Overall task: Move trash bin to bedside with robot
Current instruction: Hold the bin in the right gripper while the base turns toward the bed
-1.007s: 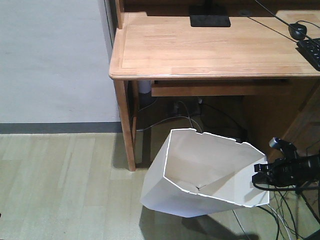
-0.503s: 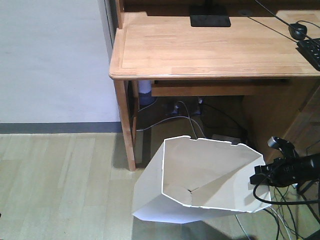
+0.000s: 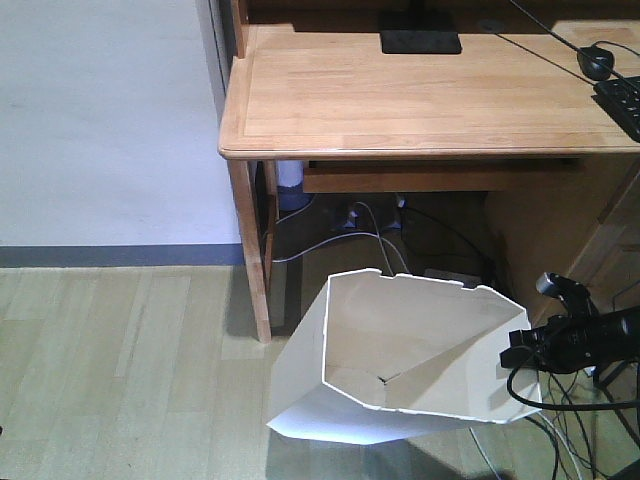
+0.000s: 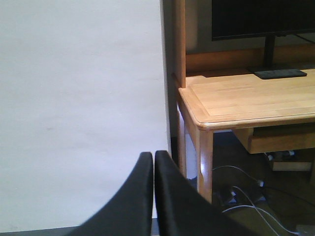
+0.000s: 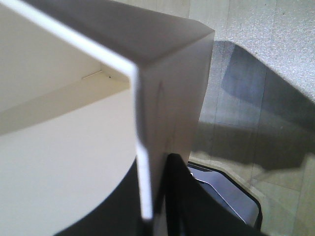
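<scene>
The white faceted trash bin point(image 3: 400, 360) hangs tilted over the wood floor below the desk, its mouth turned up toward the front camera. My right gripper point(image 3: 518, 352) is shut on the bin's right rim, one finger inside and one outside the wall. Close up, the right wrist view shows the trash bin wall point(image 5: 167, 93) pinched in the right gripper point(image 5: 155, 196). My left gripper point(image 4: 153, 162) is shut with nothing in it, facing a white wall beside the desk. The bedside is out of view.
A wooden desk point(image 3: 420, 95) stands right behind the bin, its front left leg point(image 3: 250, 250) close to the bin's left side. Cables point(image 3: 360, 235) hang under the desk and trail on the floor at right. Monitor base, mouse and keyboard sit on top.
The bin has swung left and down with the right gripper still holding its rim, then has nearly stopped over the last half second. The left gripper view has no earlier frame.
</scene>
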